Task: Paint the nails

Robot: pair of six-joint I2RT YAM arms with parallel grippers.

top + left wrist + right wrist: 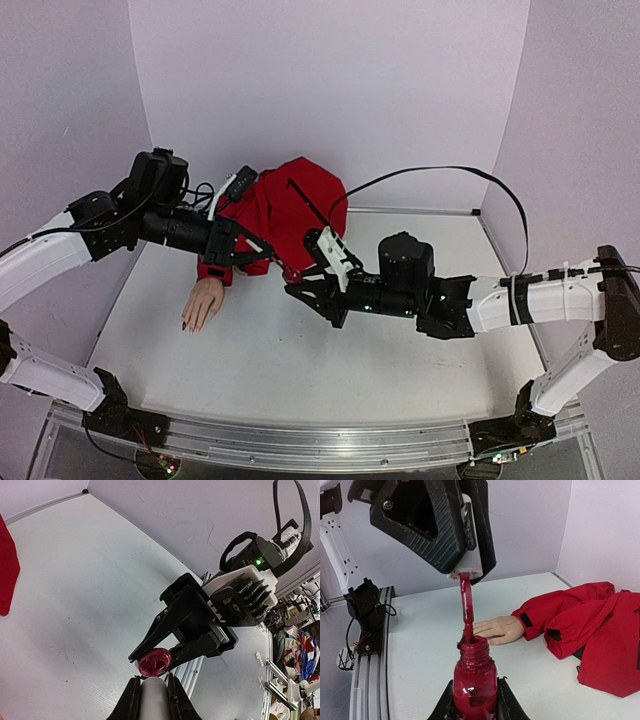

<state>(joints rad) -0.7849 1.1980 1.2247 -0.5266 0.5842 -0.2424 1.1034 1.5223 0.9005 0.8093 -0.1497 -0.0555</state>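
Note:
The beige mannequin hand (203, 300) lies palm down on the table, its wrist in a red jacket sleeve (285, 210). Its nails (187, 324) look dark at the fingertips. My right gripper (293, 285) is shut on an open bottle of red polish (475, 680) and holds it upright. My left gripper (258, 250) is shut on the white cap (152, 700). The cap's red-coated brush (466, 607) points down into the bottle neck (474, 647). Both grippers meet to the right of the hand, above the table. The hand also shows in the right wrist view (500, 629).
The red jacket (600, 635) is heaped at the back of the table (300, 370), behind the hand. A black cable (440, 172) arcs above the right arm. Purple walls close in the back and sides. A metal rail (300, 445) runs along the near edge.

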